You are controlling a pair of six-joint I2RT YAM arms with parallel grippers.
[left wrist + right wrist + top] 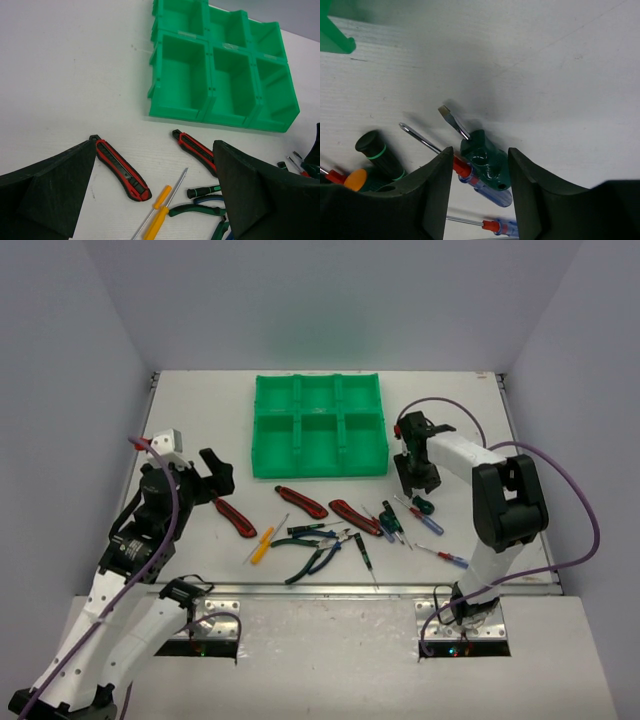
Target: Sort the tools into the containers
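Stubby dark-green clear-plastic flat-blade screwdriver (482, 160) lies flat on white table (545, 75), handle btwn fingers of R hand (479, 152). Hand is half-closed astride it; can't tell if it's clamped. Blue-handled screwdriver (487, 190) lies against it. Bright green six-bin plastic tray (318, 468) sits near, to the left. L hand (155, 147) is fully released, above red-and-black utility knife (120, 170).

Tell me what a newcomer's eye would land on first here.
The bright green six-compartment tray, far and central, stands out first, and what shows of its compartments is empty. In front of it lies a scatter of tools, red-and-black utility knives among them. At the right, the right gripper straddles a stubby green-handled screwdriver.
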